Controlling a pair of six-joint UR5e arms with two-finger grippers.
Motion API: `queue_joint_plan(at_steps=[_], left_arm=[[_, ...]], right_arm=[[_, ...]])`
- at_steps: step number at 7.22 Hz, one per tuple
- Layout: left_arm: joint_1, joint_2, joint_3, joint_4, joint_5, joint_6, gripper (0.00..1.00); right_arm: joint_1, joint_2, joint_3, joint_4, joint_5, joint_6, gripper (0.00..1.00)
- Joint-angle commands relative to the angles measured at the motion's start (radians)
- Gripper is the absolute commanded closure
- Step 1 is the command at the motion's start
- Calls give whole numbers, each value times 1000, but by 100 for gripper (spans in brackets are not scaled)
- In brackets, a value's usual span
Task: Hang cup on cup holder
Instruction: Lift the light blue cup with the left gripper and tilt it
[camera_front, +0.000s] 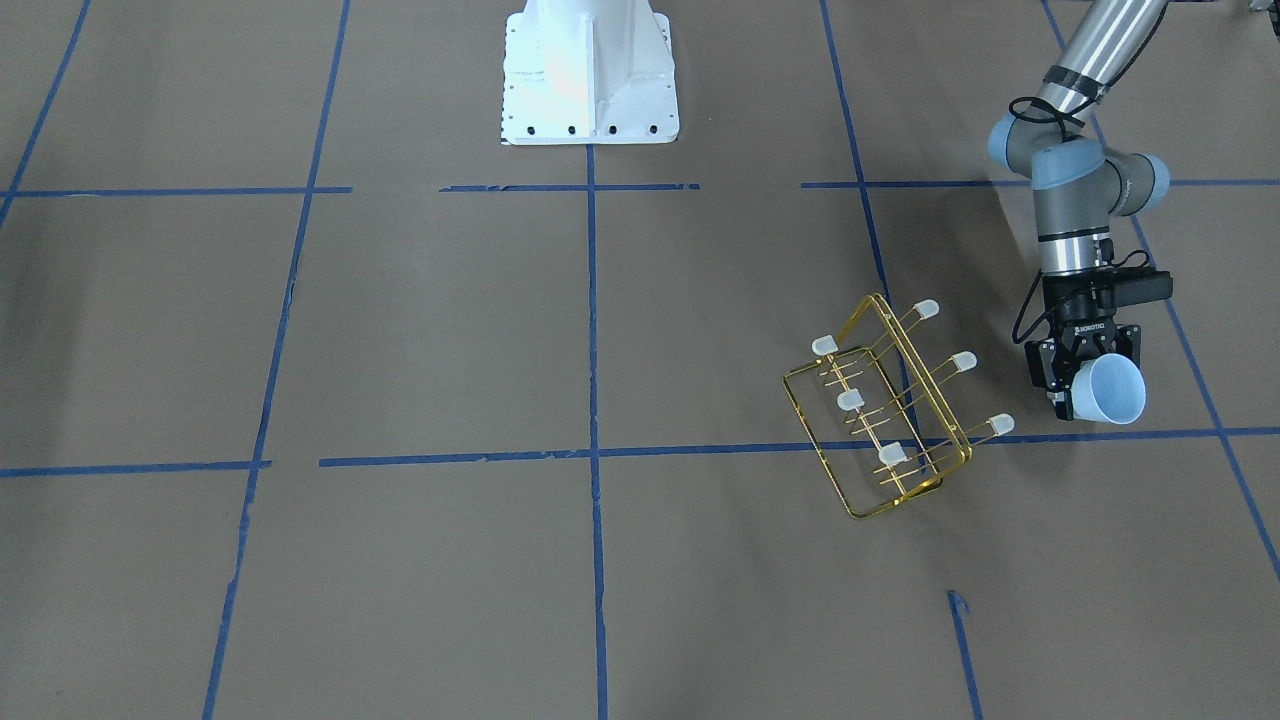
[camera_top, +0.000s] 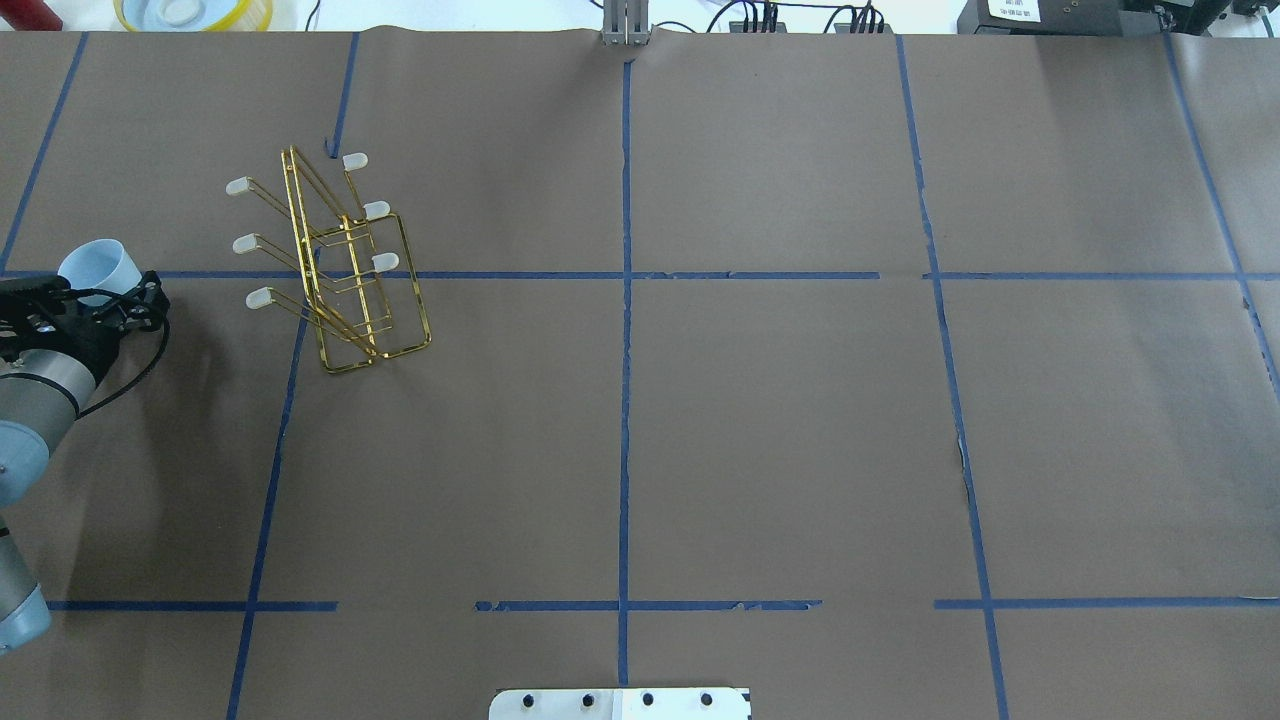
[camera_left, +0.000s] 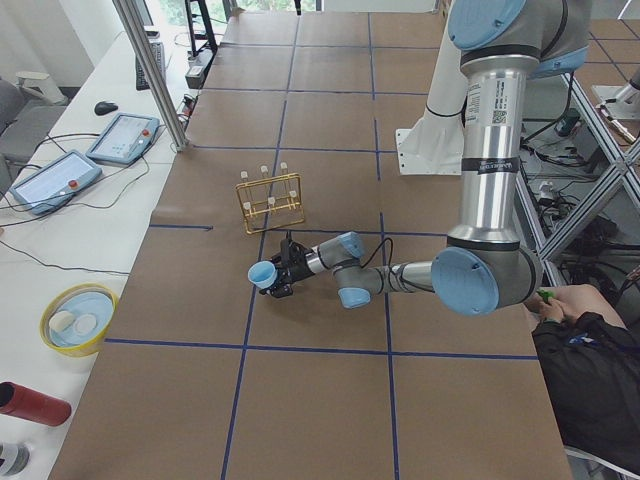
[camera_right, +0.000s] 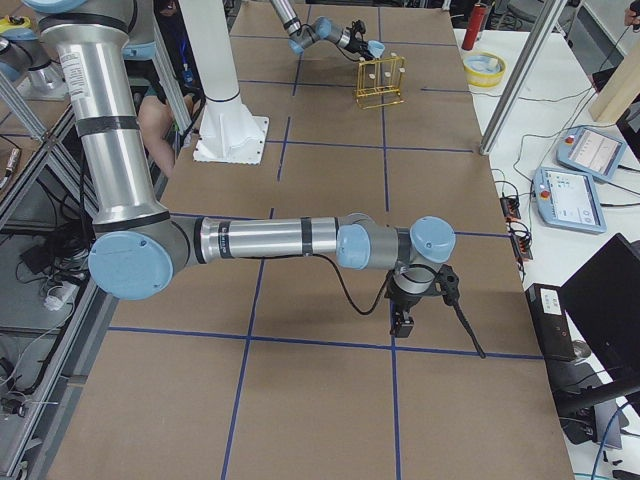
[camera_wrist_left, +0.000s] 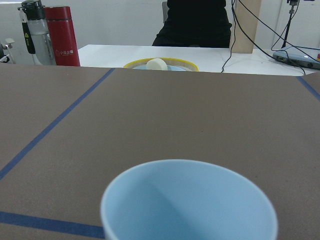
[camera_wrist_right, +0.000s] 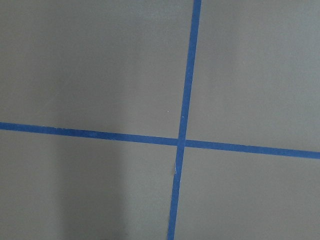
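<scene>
The cup (camera_front: 1115, 392) is pinched by the left hand (camera_front: 1078, 385) and held upright, near the cup holder (camera_front: 885, 410) (which stands on the bench (camera_front: 400, 350)) but apart from it. The right hand (camera_right: 403, 322) is spread.

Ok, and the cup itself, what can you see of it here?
The cup is a small pale blue tumbler, smooth, plastic-looking, handleless, tapering to a narrower base. It appears empty. The left pincer grips it near the base, and it stands upright with the open mouth pointing up. It appears to stand on the table, beside the cup holder but apart from it, on none of the prongs. Only the pincer and the table touch it.
</scene>
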Motion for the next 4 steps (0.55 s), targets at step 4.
queue_joint_plan(at_steps=[4], left_arm=[[-8, 117, -233, 7, -82, 30, 79]], right_arm=[[0, 0, 0, 0, 0, 2, 0]])
